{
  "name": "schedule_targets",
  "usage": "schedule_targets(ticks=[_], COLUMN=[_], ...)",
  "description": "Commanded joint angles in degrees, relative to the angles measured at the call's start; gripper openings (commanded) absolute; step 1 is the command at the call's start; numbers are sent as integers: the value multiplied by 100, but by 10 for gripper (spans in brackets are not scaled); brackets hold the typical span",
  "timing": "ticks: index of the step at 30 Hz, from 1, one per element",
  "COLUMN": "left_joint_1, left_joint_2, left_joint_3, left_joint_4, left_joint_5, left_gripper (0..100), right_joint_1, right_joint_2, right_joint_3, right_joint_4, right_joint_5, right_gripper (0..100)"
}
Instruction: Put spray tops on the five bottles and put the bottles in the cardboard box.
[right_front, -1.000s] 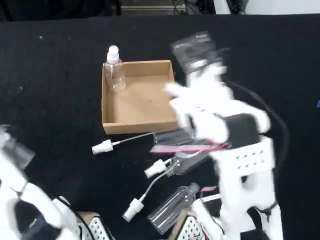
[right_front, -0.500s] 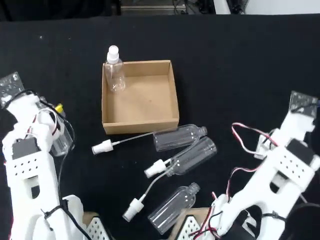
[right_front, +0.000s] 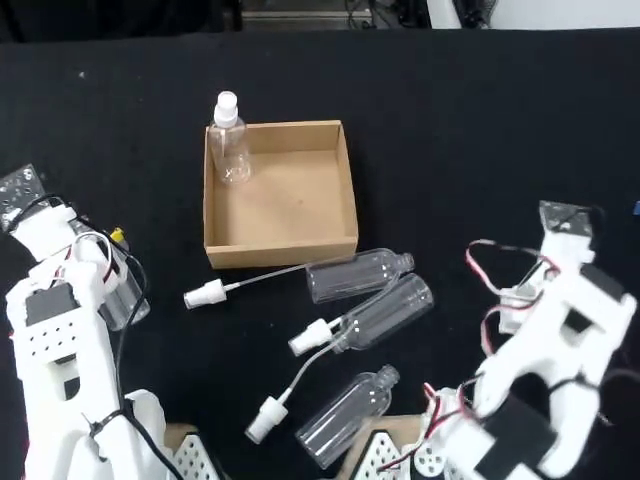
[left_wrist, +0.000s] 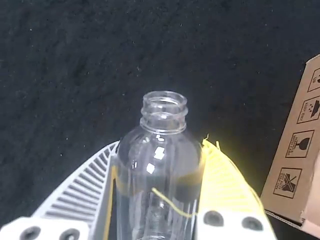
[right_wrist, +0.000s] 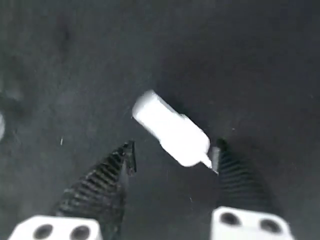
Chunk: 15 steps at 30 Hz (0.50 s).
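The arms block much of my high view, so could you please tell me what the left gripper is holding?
Observer: The left gripper is shut on a clear plastic bottle whose threaded neck is bare, with no top screwed on.
Operator: Thank you. And what lies at the right gripper?
Observer: The right gripper is open, its jaws on either side of a white plastic spray top on the black table.

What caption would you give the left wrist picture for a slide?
Left gripper holding a clear, uncapped bottle, cardboard box beside it.
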Motion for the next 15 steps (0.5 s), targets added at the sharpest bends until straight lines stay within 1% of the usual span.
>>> schedule_targets(ticks=[1, 4, 6, 11, 15], left_joint_1=[-75, -75, -75, -75, -75], left_joint_2=[-176, -176, -176, -176, -176], left_joint_3=[-92, -84, -84, -75, -75], left_joint_4=[-105, -105, -105, -105, -105], left_joint_5=[53, 44, 44, 44, 26], left_gripper=[30, 30, 30, 30, 30], right_joint_1=[9, 18, 26, 18, 26], right_joint_2=[207, 303, 303, 268, 312], right_joint_3=[-936, -1112, -989, -488, -268], right_joint_4=[510, 527, 545, 492, 387], right_joint_5=[932, 2365, 3068, 3798, 4149], right_gripper=[250, 250, 248, 248, 247])
